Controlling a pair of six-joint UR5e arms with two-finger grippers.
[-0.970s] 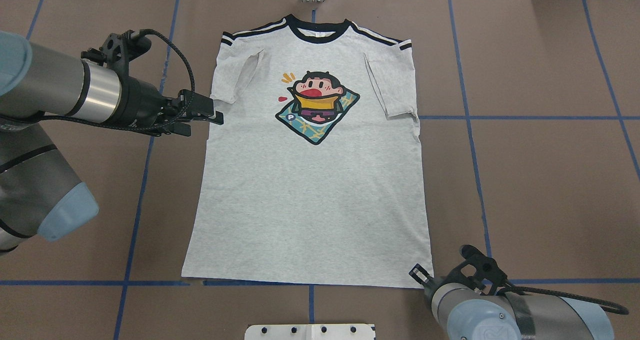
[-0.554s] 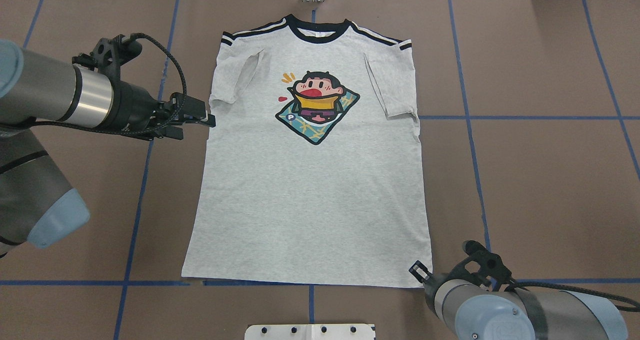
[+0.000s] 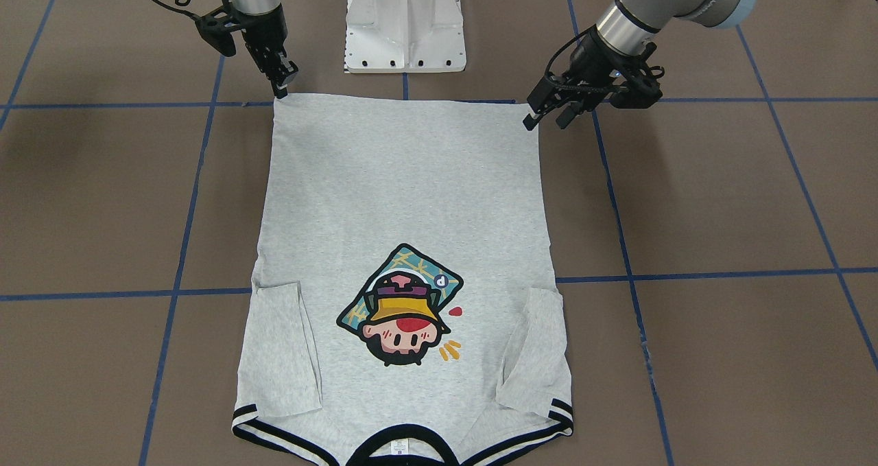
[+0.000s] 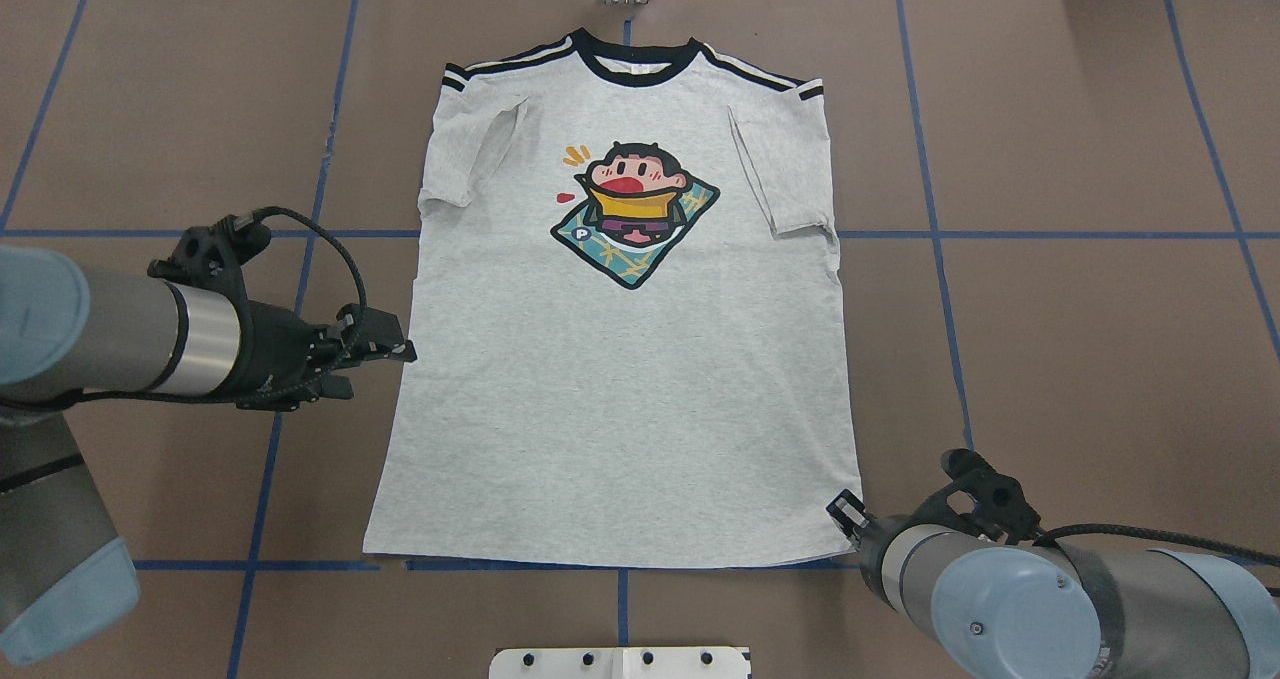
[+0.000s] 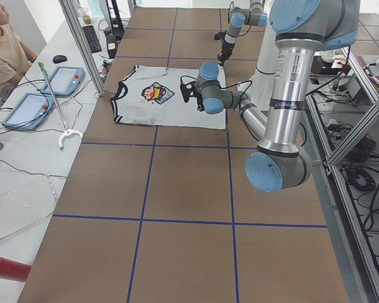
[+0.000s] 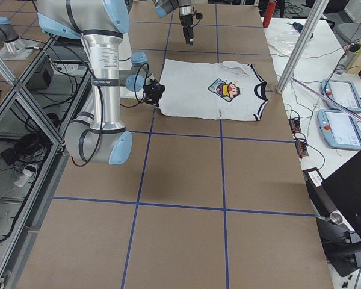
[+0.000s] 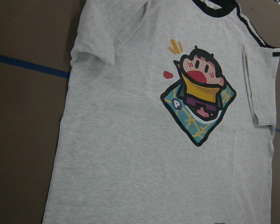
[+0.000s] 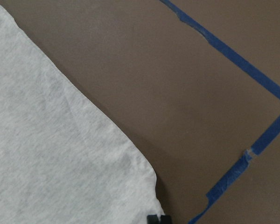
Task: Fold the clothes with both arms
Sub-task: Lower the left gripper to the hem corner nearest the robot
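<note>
One second on, the released left gripper has slid hemward beside the T-shirt; right gripper: state unclear.

The bench is topped in brown and ruled into big squares by blue tape. Along one long side of the bench runs a white side table, with a person in a beige top at its far end. On that table lie a pendant with a light-blue frame, a second one beside it, a white grabber stick with a green tip, a black keyboard, a mouse, a clear plastic sheet and a red cylinder. An aluminium post rises at the bench's edge there. Off the bench's opposite long side, black cables lie tangled on the floor.
</note>
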